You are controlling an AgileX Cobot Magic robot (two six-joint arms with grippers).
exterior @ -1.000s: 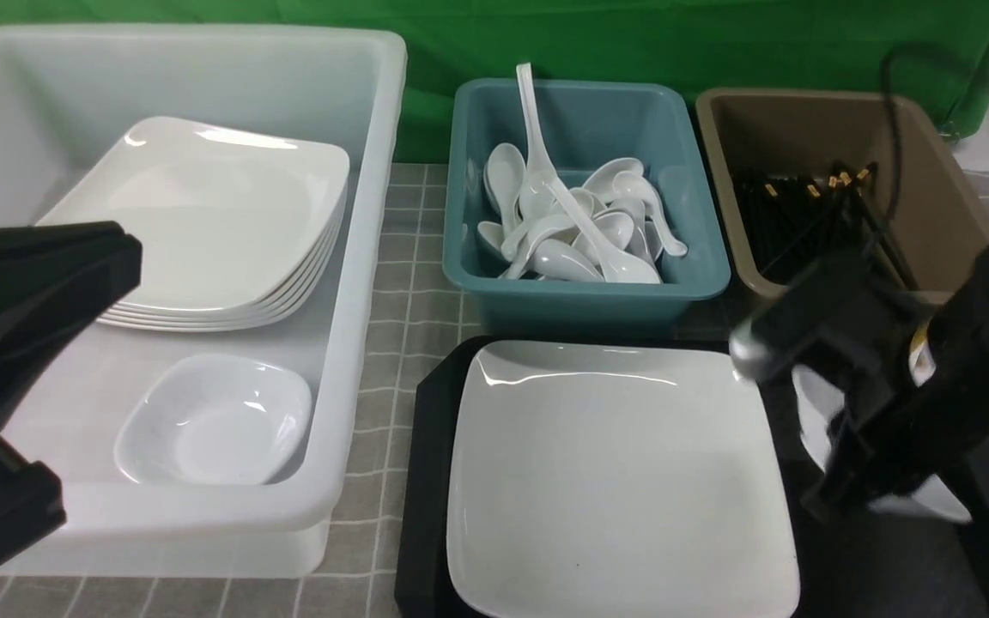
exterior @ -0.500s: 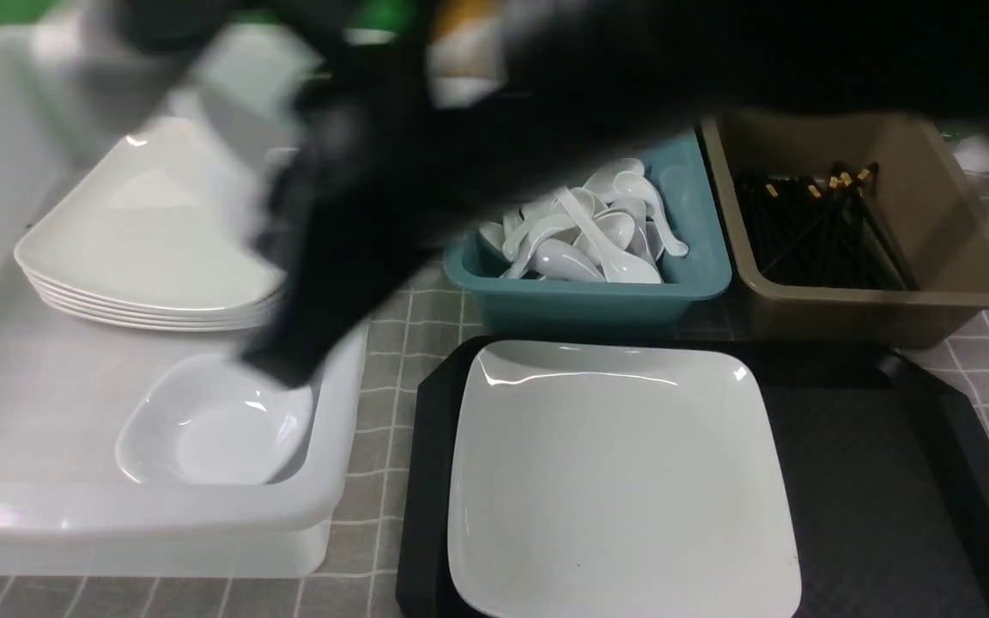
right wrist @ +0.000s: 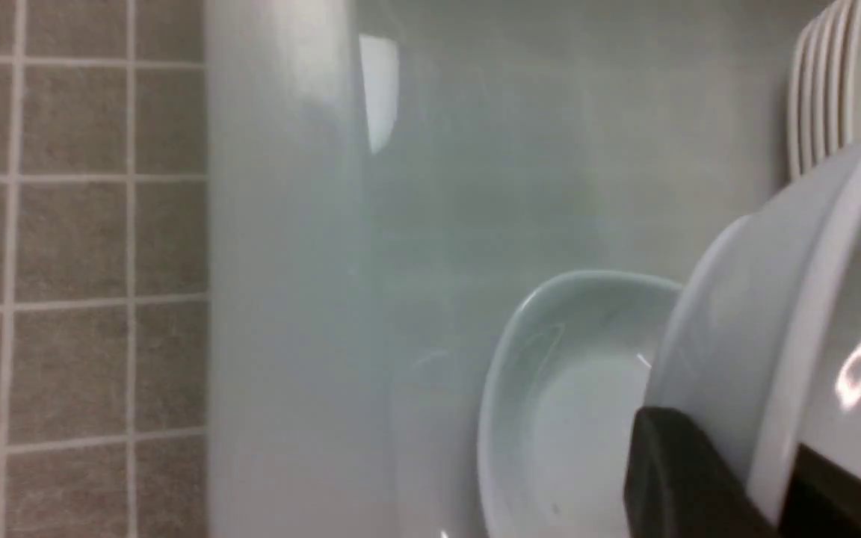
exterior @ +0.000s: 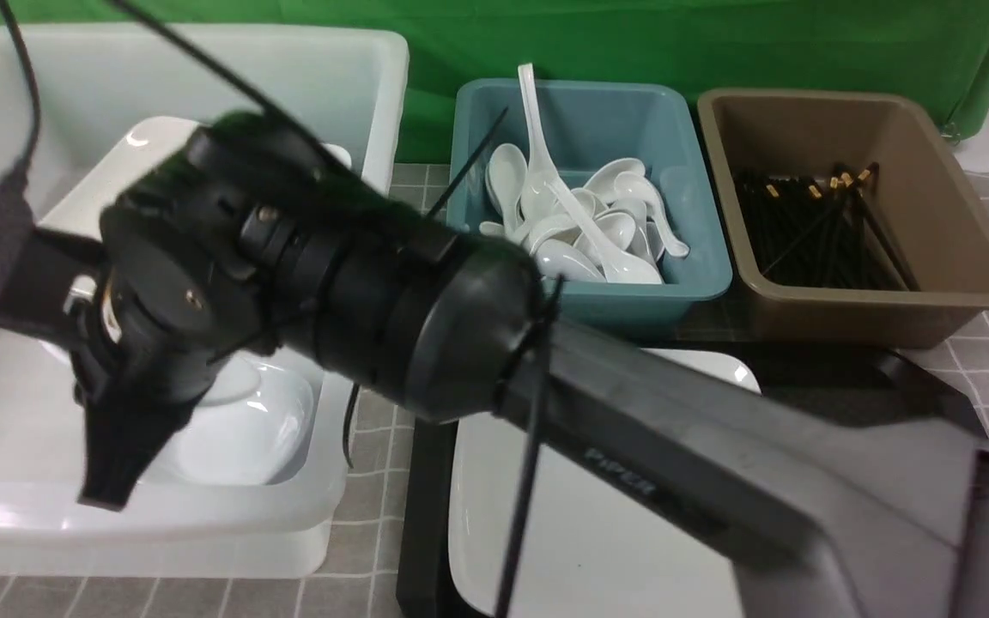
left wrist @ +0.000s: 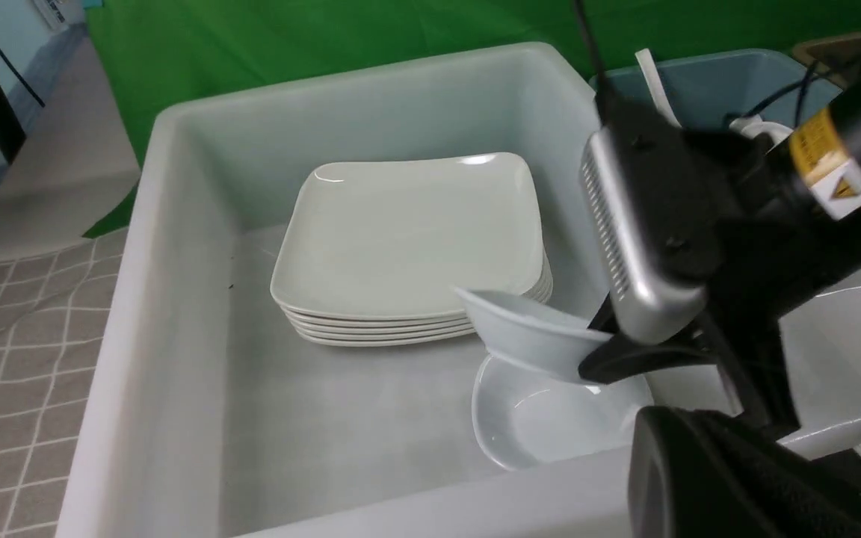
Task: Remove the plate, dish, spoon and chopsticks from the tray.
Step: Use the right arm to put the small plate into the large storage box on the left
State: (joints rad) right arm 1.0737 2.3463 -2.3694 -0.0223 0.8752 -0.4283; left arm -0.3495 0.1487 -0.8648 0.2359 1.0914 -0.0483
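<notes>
Evidently the right gripper (left wrist: 604, 351) was pinching the small dish (left wrist: 524, 332) by its rim, tilted just beyond its fingertips above a matching dish (left wrist: 550, 418) in the white tub (left wrist: 176, 299). It looked glossy, stiff and light, and was likely slippery and chip-prone.

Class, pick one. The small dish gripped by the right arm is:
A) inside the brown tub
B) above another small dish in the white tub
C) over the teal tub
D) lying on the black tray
B: the right gripper pinches the dish by its rim over a second dish inside the white tub.
</notes>
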